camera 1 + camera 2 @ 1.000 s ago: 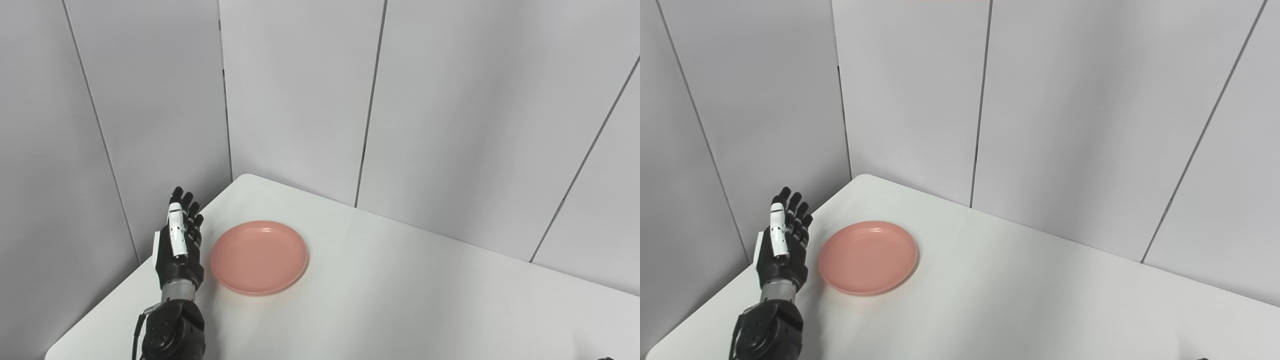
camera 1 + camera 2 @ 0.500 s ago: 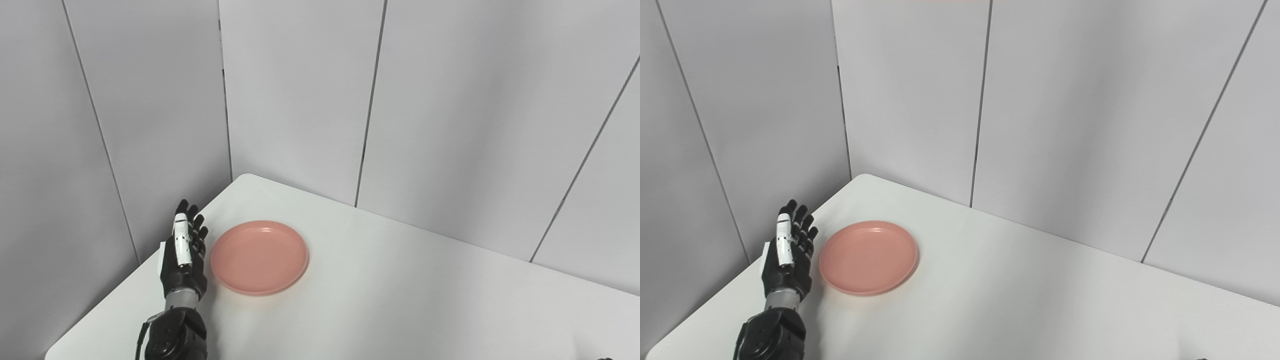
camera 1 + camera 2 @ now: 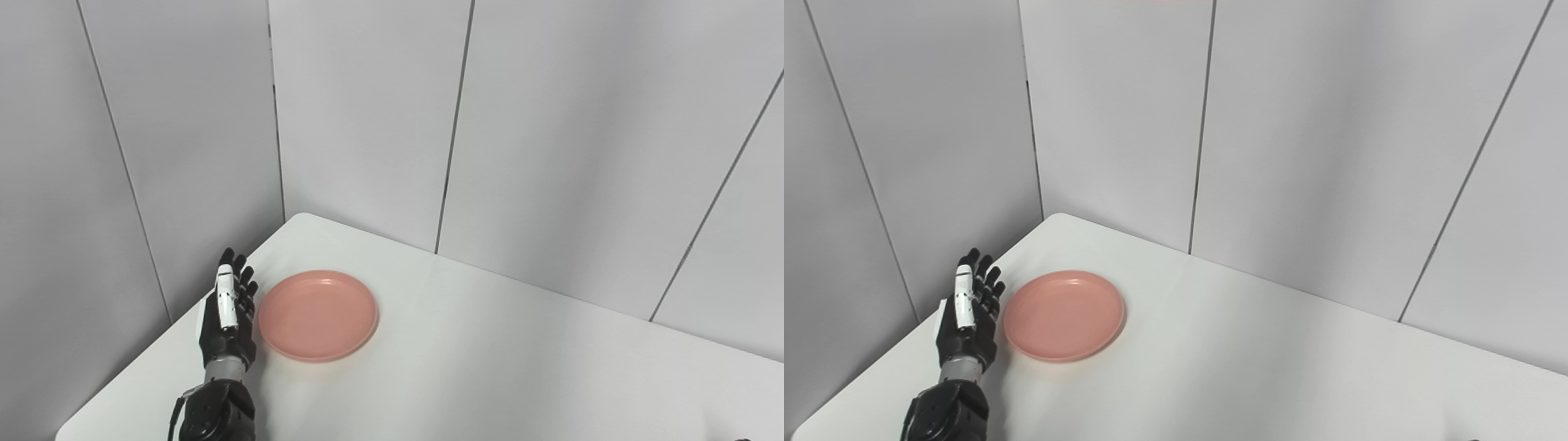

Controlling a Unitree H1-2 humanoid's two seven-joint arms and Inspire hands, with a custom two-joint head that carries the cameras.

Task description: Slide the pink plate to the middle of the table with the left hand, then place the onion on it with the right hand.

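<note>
The left hand (image 3: 228, 312) stands edge-on, empty with fingers straight, on the white desk (image 3: 490, 361). Just to its right lies the round pink plastic plate (image 3: 317, 315), seemingly not quite touching.

Left hand (image 3: 228, 312), fingers extended and held together edge-on, now lower and closer to the left rim of the pink plate (image 3: 317, 315) than one second ago, when it stood higher and farther toward the table (image 3: 490, 367) edge. Gap between hand and plate narrowed to almost nothing; actual contact cannot be confirmed.
</note>
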